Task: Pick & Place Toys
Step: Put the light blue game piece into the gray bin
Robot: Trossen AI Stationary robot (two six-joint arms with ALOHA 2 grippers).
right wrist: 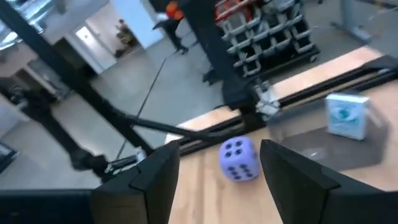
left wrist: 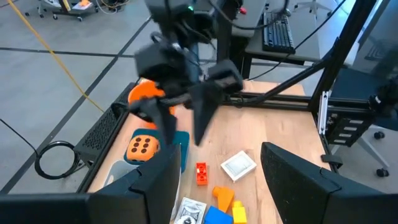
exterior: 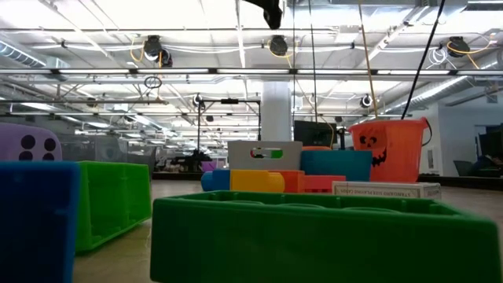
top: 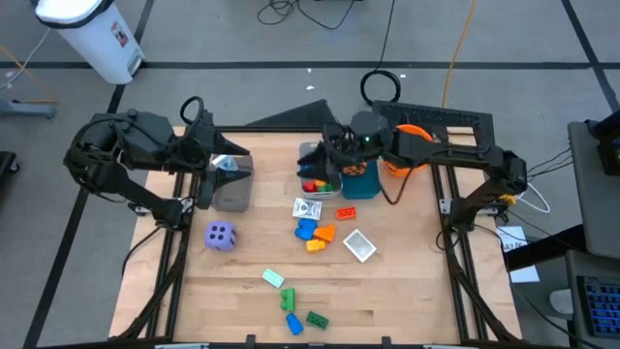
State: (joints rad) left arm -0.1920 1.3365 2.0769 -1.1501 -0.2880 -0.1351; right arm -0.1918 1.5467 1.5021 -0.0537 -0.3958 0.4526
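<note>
Overhead, the right gripper [top: 332,155] hangs with jaws parted and empty above the bin of coloured bricks, the left gripper [top: 215,160] likewise parted over the grey bin [top: 232,189], while the purple die [top: 220,236], bricks [top: 318,236] and packets [top: 359,245] lie scattered on the table [top: 407,291].

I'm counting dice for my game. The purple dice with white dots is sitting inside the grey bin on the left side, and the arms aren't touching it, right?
Not quite. The purple dice sits on the bare wooden table, in front of the grey bin, not inside it; the high view shows that. The arms aren't touching it.
</note>
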